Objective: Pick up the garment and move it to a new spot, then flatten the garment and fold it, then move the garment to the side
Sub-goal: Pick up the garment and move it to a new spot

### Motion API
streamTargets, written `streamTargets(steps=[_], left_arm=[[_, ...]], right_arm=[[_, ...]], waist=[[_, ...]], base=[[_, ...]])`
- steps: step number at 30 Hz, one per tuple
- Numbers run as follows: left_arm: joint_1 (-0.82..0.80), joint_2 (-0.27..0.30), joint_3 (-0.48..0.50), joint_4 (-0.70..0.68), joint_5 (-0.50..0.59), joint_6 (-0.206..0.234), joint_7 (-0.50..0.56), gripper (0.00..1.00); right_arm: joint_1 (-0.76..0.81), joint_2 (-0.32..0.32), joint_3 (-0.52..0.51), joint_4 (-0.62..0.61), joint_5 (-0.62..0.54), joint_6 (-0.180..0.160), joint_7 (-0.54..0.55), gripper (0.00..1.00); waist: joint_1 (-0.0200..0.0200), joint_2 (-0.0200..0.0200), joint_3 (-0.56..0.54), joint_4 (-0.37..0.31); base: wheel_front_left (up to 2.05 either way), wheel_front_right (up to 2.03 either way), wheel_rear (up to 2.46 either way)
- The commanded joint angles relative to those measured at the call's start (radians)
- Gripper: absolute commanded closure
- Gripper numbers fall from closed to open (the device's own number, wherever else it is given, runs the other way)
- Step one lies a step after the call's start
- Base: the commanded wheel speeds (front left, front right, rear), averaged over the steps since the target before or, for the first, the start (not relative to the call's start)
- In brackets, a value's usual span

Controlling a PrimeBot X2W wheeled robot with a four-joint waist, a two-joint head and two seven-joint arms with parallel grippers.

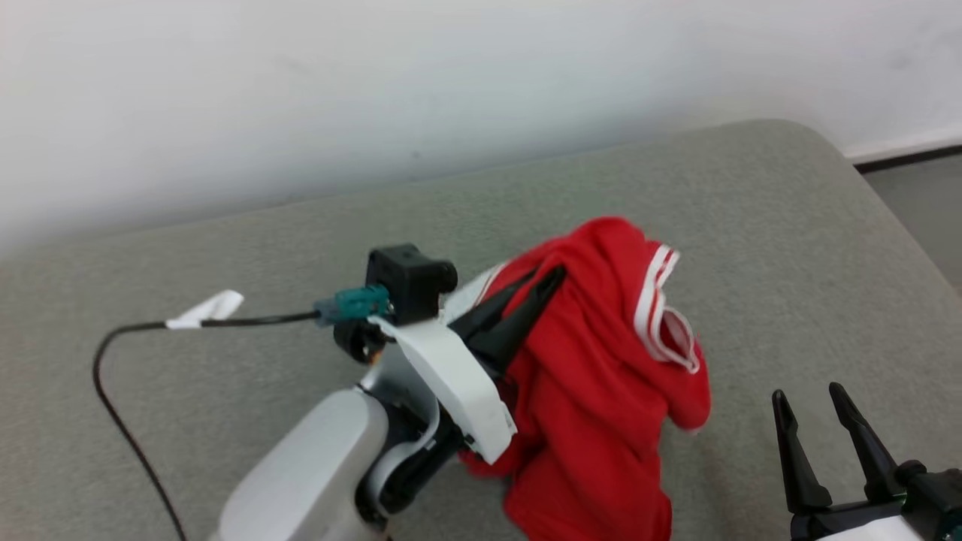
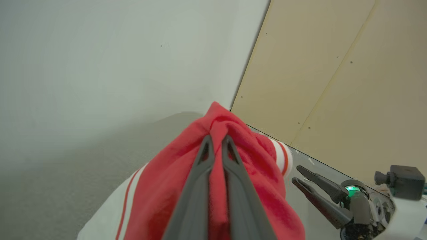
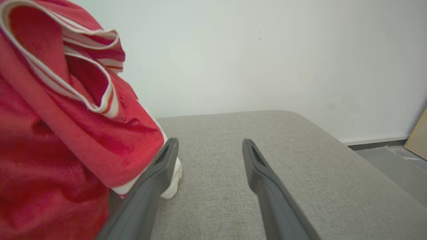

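Head view: a broad grey upholstered cushion (image 1: 225, 248) with a rounded far corner stretches beneath a plain white wall (image 1: 376, 75), with a strip of grey floor (image 1: 924, 210) showing past its right edge. A red garment (image 1: 601, 376) with white-striped trim hangs bunched right of centre over the cushion, gathered to a peak at the top and spilling toward the bottom of the frame. The robot's pale left forearm (image 1: 316, 466) rises from the lower middle, and the left gripper (image 1: 555, 274) points up and to the right into the cloth. Left wrist view shows its two dark fingers pressed close together with a fold of the red fabric pinched between them, the garment draping off both sides; a tan panel (image 2: 333, 66) stands beyond. The right gripper (image 1: 806, 392) sits at the lower right of the head view, near the hanging cloth, its jaws spread and holding nothing. Right wrist view shows bare cushion between those parted fingers and the garment's red bulk hanging at the left, close by one finger; whether they touch cannot be told. A white hem reaches down to the cushion there. A thin black cable (image 1: 248, 321) loops across the left of the cushion to a black camera block (image 1: 409, 278) on the left wrist, joined through a teal connector (image 1: 353, 304). A white tag (image 1: 207, 308) is wrapped on the cable.
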Motion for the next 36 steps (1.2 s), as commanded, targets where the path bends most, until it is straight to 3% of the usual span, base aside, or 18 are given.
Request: streamTargets(steps=[1, 10, 17, 18, 19, 20, 28, 36], left_arm=[[0.022, -0.008, -0.004, 0.038, 0.003, -0.001, -0.021, 1.0], [0.029, -0.021, -0.068, 0.403, 0.064, -0.025, -0.098, 1.0], [-0.011, -0.032, -0.079, 0.594, 0.084, -0.042, -0.162, 0.97], [-0.015, -0.037, -0.077, 0.61, 0.081, -0.043, -0.174, 0.6], [-0.018, -0.043, -0.073, 0.625, 0.073, -0.044, -0.182, 0.16], [-0.022, -0.046, -0.07, 0.638, 0.069, -0.042, -0.186, 0.0], [-0.021, -0.048, -0.047, 0.61, 0.04, -0.024, -0.188, 0.0], [-0.017, -0.023, -0.055, 0.4, 0.021, 0.0, -0.102, 0.0]], right_arm=[[-0.018, 0.008, -0.001, -0.006, 0.002, -0.002, 0.001, 0.0], [-0.018, 0.033, -0.018, -0.005, 0.0, -0.002, 0.001, 0.0], [-0.01, 0.042, -0.032, -0.002, -0.01, -0.002, 0.001, 0.0], [-0.007, 0.042, -0.033, -0.001, -0.01, -0.002, 0.001, 0.0], [-0.006, 0.039, -0.033, 0.002, -0.011, -0.002, 0.001, 0.0], [-0.004, 0.036, -0.034, 0.003, -0.012, -0.002, 0.001, 0.0], [0.012, 0.018, -0.045, 0.015, -0.009, -0.002, 0.001, 0.0], [0.033, -0.003, -0.024, 0.023, 0.002, -0.002, 0.001, 0.0]], waist=[[0.0001, -0.0001, 0.035, -0.048], [0.0001, -0.0001, 0.086, -0.107], [0.0001, -0.0001, 0.09, -0.096], [0.0001, -0.0001, 0.087, -0.091], [0.0001, -0.0001, 0.082, -0.086], [0.0001, -0.0001, 0.076, -0.081], [0.0001, -0.0001, 0.016, -0.05], [0.0001, -0.0001, -0.045, -0.049]], base=[[0.0, 0.0, 0.0], [0.0, 0.0, 0.0], [0.0, 0.0, 0.0], [0.0, 0.0, 0.0], [0.0, 0.0, 0.0], [0.0, 0.0, 0.0], [0.0, 0.0, 0.0], [0.0, 0.0, 0.0]])
